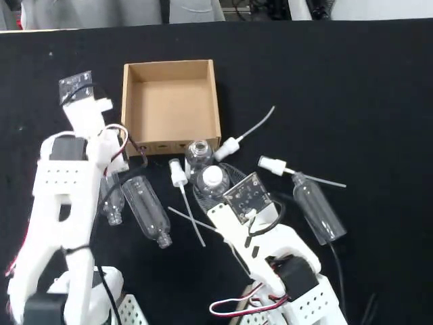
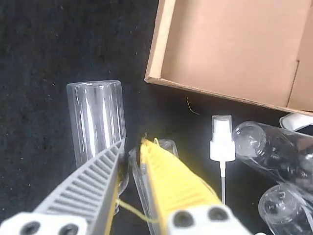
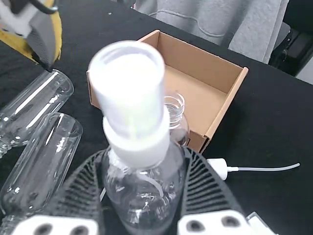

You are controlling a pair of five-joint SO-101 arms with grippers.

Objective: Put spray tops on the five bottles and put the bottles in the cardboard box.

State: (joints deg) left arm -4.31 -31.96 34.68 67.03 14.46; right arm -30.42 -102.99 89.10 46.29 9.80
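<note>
While right gripper [image 3: 144, 183] stands clamped on capped bottle [image 3: 132, 98], cardboard box [image 1: 170, 65] lies at its eleven o'clock; left gripper [image 2: 131, 144], closure cannot be told, above lying bottle [image 2: 95, 117].

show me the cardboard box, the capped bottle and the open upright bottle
cardboard box [image 1: 169, 108], high view, bare inside floor
capped bottle [image 3: 131, 98], right wrist view, white top
open upright bottle [image 3: 174, 105], right wrist view, threaded neck
</note>
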